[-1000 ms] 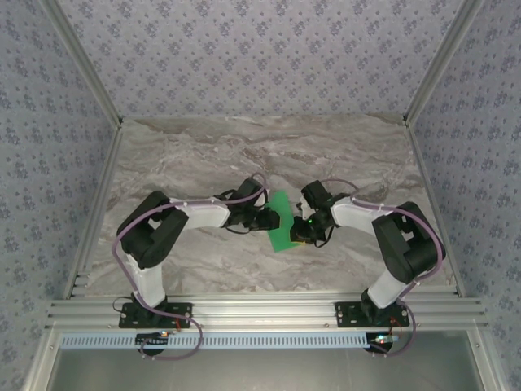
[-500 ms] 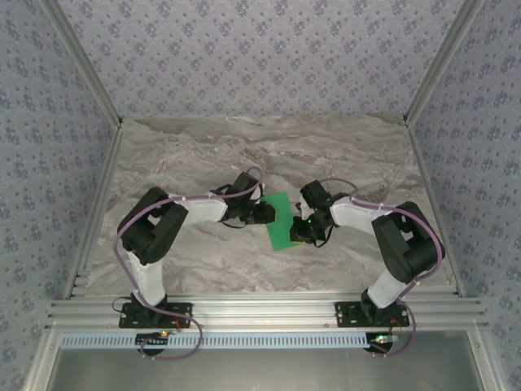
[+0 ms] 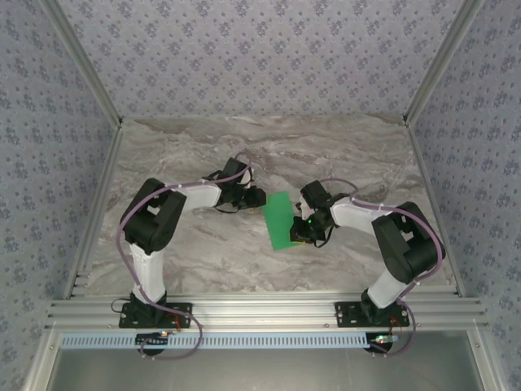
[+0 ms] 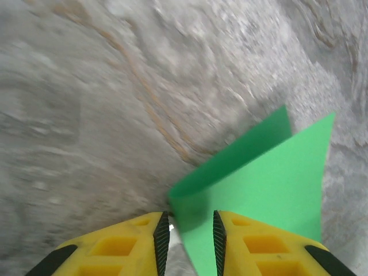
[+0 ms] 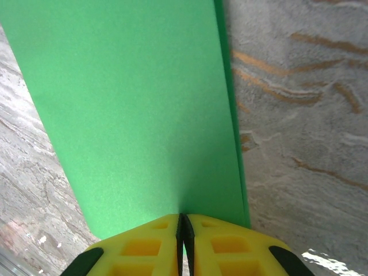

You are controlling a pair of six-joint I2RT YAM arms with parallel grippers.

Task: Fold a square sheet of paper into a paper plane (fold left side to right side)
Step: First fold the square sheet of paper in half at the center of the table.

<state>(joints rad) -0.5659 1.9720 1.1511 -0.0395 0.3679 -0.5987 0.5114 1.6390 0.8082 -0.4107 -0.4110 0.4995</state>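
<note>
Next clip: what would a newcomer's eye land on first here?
The bright green paper, folded over on itself, lies in the middle of the grey marbled table. The right gripper is shut on one edge of it. The left gripper sits open at the paper's left corner, not gripping it.

I log grey-brown marbled tabletop [image 3: 350, 155], surface flat. One item on it: square sheet of paper [image 3: 280, 220], bright green, folded double, near centre, upper layer slightly raised.
</note>
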